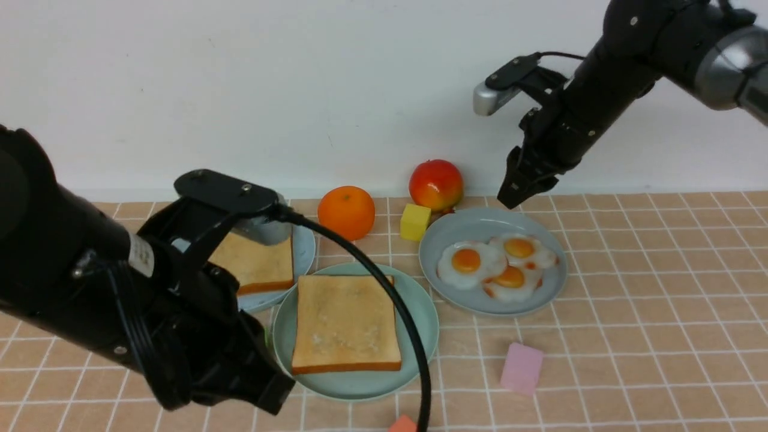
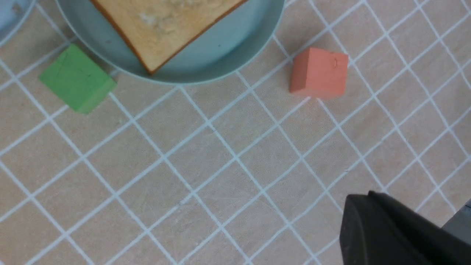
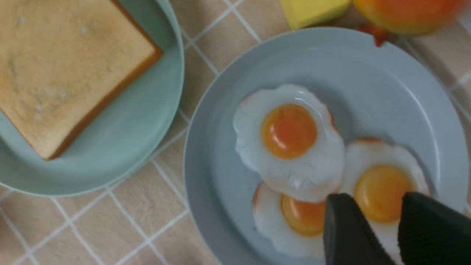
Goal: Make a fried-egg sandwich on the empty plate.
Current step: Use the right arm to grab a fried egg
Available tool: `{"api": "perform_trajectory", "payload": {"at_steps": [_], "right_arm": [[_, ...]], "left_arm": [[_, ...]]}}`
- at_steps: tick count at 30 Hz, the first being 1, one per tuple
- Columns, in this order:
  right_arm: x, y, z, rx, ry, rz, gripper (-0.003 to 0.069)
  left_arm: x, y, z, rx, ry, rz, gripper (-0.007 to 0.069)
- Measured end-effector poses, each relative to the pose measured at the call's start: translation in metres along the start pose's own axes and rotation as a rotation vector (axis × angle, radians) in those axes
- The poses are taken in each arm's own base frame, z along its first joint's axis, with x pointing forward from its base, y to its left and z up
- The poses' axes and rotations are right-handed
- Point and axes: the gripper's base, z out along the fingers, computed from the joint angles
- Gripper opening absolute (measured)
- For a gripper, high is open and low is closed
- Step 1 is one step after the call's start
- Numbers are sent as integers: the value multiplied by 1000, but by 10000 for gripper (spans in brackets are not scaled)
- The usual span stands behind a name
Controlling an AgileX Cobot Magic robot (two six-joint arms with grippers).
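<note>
The mint-green plate (image 1: pixel 420 312) at front centre holds one toast slice (image 1: pixel 345 324), also in the left wrist view (image 2: pixel 165 22). The second toast slice (image 1: pixel 258 264) lies on the sky-blue plate (image 1: pixel 303 246), partly hidden by my left arm. The plain white fried egg (image 1: pixel 469 262) lies on the grey-blue plate (image 1: pixel 456 228), overlapping two brown-spotted eggs (image 1: pixel 521 249). My right gripper (image 1: pixel 517 193) hovers open and empty above that plate's far rim; its wrist view shows the egg (image 3: pixel 289 141). My left gripper (image 1: pixel 270 393) is shut and empty, raised near the mint plate's front left.
An orange (image 1: pixel 346 212), a red apple (image 1: pixel 436 184) and a yellow cube (image 1: pixel 415 222) stand behind the plates by the wall. A pink block (image 1: pixel 521 368) and a red-orange block (image 2: pixel 319 72) lie in front. A green block (image 2: pixel 76 78) lies beside the mint plate.
</note>
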Motion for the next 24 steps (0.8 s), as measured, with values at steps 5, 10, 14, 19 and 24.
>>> {"api": "perform_trajectory", "payload": {"at_steps": [5,10,14,19,24], "right_arm": [[-7,4,18,24,-4,-39,241],[-17,18,47,100,55,-151,241],[-16,21,62,145,120,-237,241],[-13,18,78,159,157,-299,262],[-17,15,80,196,114,-310,310]], "left_arm": [[-1,-1,0,10,-11,14,-13],[2,0,3,9,1,35,-13],[6,1,7,8,20,33,-13],[7,1,8,6,21,33,-11],[7,1,8,6,20,33,-7]]}}
